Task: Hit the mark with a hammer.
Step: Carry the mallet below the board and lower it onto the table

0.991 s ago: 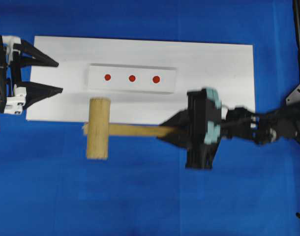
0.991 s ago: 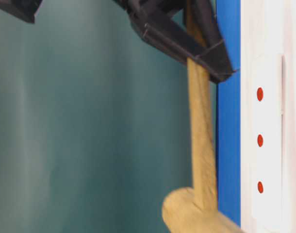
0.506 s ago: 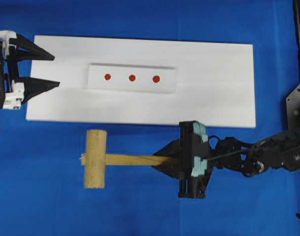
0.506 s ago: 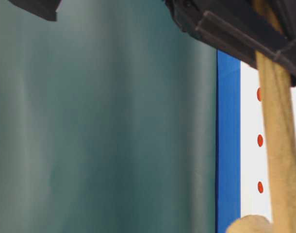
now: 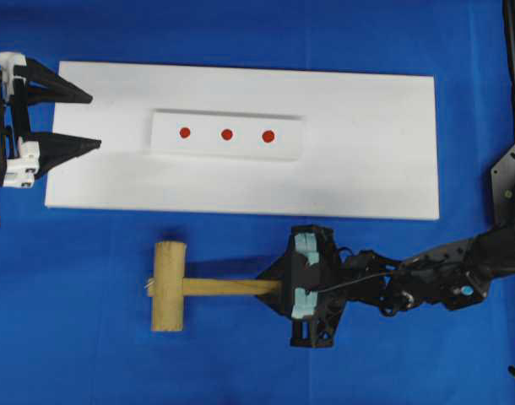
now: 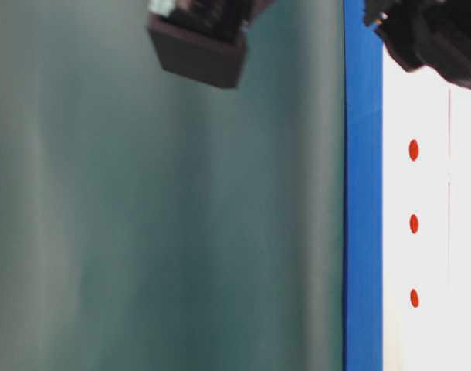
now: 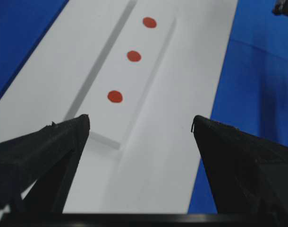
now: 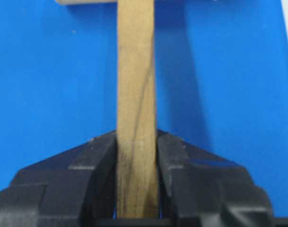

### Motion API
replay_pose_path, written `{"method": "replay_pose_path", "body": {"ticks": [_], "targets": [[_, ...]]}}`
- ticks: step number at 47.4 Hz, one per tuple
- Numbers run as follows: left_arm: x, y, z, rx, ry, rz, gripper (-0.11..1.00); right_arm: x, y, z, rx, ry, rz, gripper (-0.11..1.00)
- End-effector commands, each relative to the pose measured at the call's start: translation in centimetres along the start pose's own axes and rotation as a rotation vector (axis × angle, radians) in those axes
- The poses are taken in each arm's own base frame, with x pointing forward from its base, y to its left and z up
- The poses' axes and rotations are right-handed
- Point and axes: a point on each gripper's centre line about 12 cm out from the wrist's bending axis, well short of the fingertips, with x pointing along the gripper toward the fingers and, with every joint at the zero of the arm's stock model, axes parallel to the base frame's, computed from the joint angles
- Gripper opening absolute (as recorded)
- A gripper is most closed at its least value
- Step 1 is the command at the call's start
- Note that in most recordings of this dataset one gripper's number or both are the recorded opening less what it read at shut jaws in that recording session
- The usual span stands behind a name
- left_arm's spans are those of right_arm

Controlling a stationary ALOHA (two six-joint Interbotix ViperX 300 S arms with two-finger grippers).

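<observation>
Hammer (image 5: 169, 285): wooden mallet, lying level over the blue counter (image 5: 89, 337) just below the white board (image 5: 367, 126), handle clamped in the closed right hand (image 5: 279, 288). Three red marks (image 5: 226, 134) are carried on a raised white strip (image 5: 291, 143), well apart from the head. Left hand (image 5: 84, 121): spread wide, empty, at the board's left end. Status: hammer grasped; no strike on a mark is in evidence; swing judged outstanding.

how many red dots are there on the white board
3, in a row on the raised white strip of the white board: left dot, middle dot, right dot. None looks hidden.
</observation>
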Motion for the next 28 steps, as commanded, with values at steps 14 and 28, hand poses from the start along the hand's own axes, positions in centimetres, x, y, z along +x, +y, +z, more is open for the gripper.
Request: {"method": "replay_pose_path", "body": {"ticks": [14,28], "targets": [[0.0,0.7,0.1,-0.009,-0.007,0.028,0.86,1.2,0.4,0.4,0.005,0.001,0.003,0.09],[0.0,1.0,-0.1,-0.014,-0.004,0.041,0.86,1.9,0.2,-1.1,-0.004,0.063,0.011,0.09]]}}
